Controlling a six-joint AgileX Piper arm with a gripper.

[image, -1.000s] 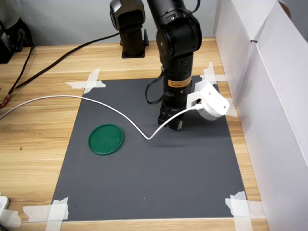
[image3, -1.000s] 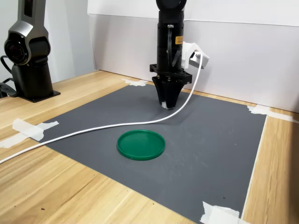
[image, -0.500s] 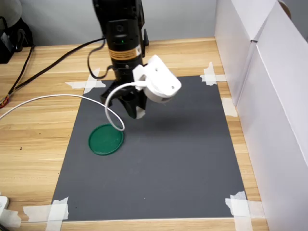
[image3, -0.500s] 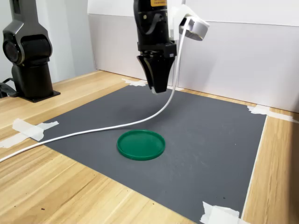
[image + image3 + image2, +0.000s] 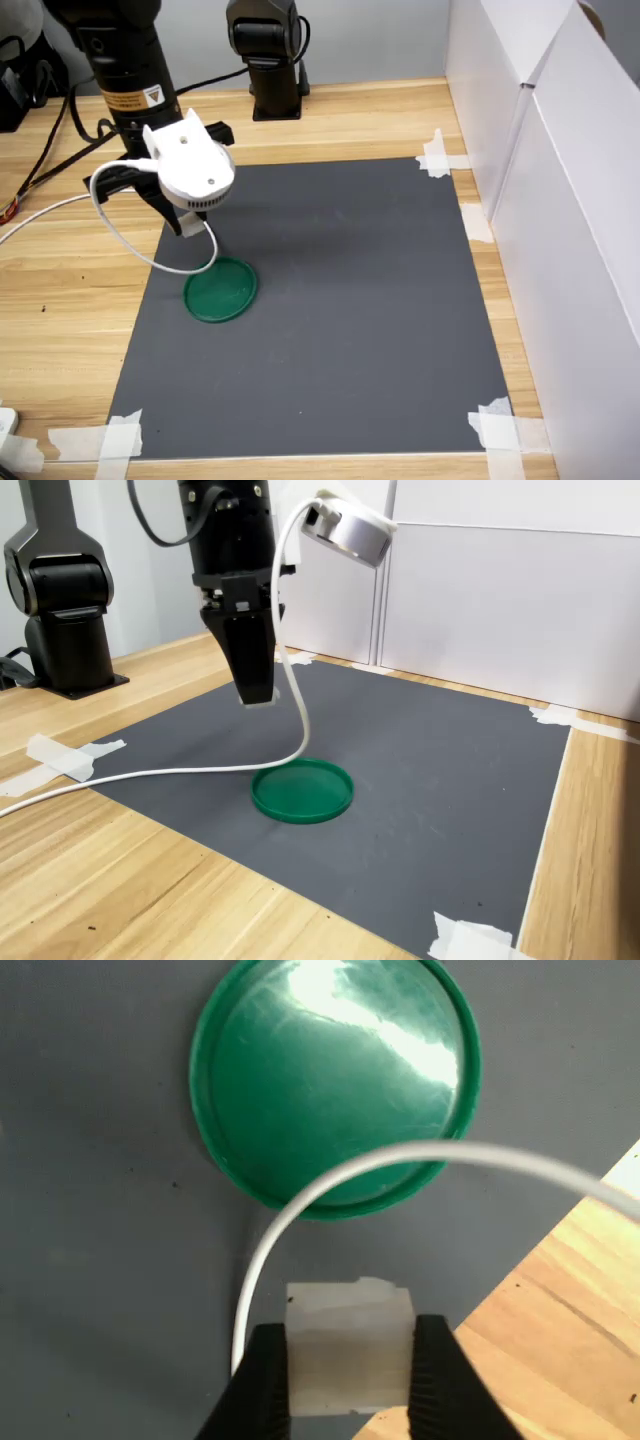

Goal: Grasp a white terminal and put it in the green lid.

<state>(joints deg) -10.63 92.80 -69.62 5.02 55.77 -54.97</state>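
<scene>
Gripper (image 5: pixel 348 1375) of the black arm hangs in the air above the dark grey mat (image 5: pixel 350 330), its two black fingers (image 5: pixel 262 1380) pinched on the tiny white blocky plastic terminal (image 5: pixel 349 1345), which fills the gap between them in the wrist view and peeps out as a pale tip under the fingers in the second exterior view (image 5: pixel 259 704). The flat round dark-green plastic lid (image 5: pixel 220 289) lies on the mat near the mat's edge at the first exterior view's left, roughly halfway along that edge; nothing lies in it and it catches a bright glare in the wrist view (image 5: pixel 335 1075). In the first exterior view the gripper (image 5: pixel 190 228) sits over the mat's border just beyond the lid, on the side toward the far edge of the wooden table (image 5: pixel 70 290), and in the wrist view the held piece hangs over the strip of mat between the lid's rim and the bare wood. A thin white cable (image 5: pixel 150 772) runs from the round white camera housing (image 5: pixel 190 170) on the wrist, loops down beside the lid and trails off across the wood. White tape strips (image 5: pixel 120 437) hold the mat's corners, and white panels (image 5: pixel 560 200) wall the table at the first exterior view's right
</scene>
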